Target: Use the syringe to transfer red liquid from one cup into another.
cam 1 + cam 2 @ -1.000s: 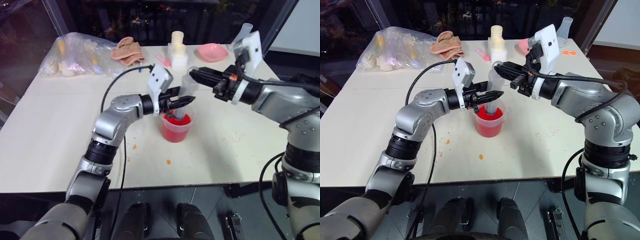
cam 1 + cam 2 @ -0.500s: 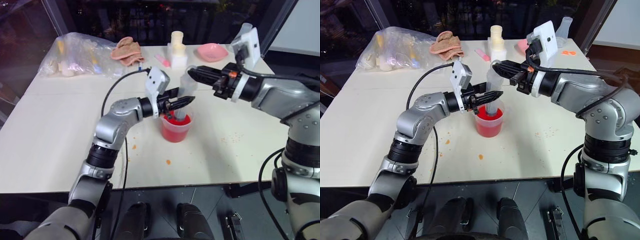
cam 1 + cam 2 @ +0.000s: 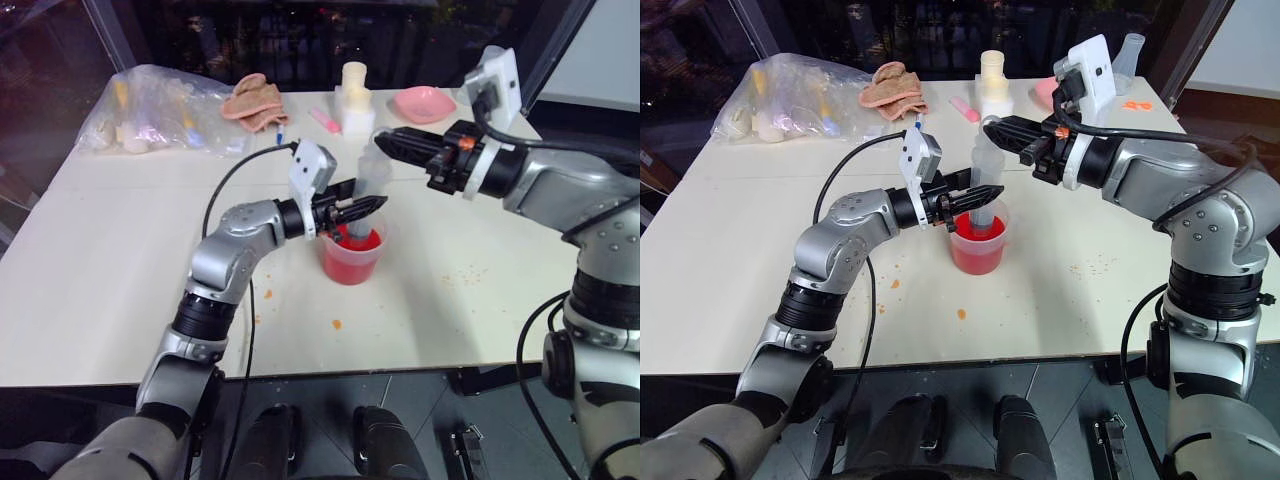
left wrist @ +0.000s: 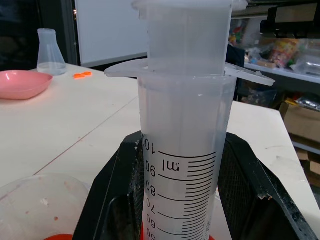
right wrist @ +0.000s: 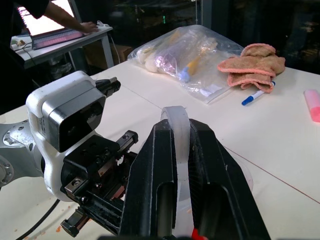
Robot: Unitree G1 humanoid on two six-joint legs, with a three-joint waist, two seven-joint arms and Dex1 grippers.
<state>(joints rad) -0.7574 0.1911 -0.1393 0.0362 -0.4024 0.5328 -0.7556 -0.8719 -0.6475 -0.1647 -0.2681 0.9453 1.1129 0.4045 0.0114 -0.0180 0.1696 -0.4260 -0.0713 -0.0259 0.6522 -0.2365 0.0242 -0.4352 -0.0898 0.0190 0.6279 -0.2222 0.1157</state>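
We work on a wide white table (image 3: 120,290). Near its middle stands the beaker (image 3: 352,262), holding red liquid (image 3: 358,244) up to roughly half its height. The syringe (image 3: 368,192) stands nearly upright in it, tip end down in the liquid, barrel and plunger rising above the rim.

The left gripper (image 3: 372,205) reaches in from the left and is pinched on the syringe barrel just above the beaker rim; in the left wrist view the two black fingers (image 4: 115,185) sit tight on either side of the printed scale. The right gripper (image 3: 385,141) comes in from the right, higher up, and is clamped on the white plunger (image 5: 176,131) top, as the right wrist view shows.

We judge the step in hand to be the draw: filling the barrel from the beaker. The scale in the left wrist view looks clear at the upper marks, so the draw seems hardly begun, though the lower barrel is hidden.

To do it well:
- Left grip holds the barrel fixed and upright, tip kept under the surface, or we pull air.
- Right grip lifts the plunger straight along the barrel axis, slowly; a sideways pull would tilt the syringe and could tip the beaker.
- Stop before the plunger leaves the barrel.

Orange spots (image 3: 337,324) on the near table suggest drips; lift out slowly afterwards.

The smaller plain cup we cannot pick out with certainty. A pink bowl (image 3: 424,104) sits at the far right.
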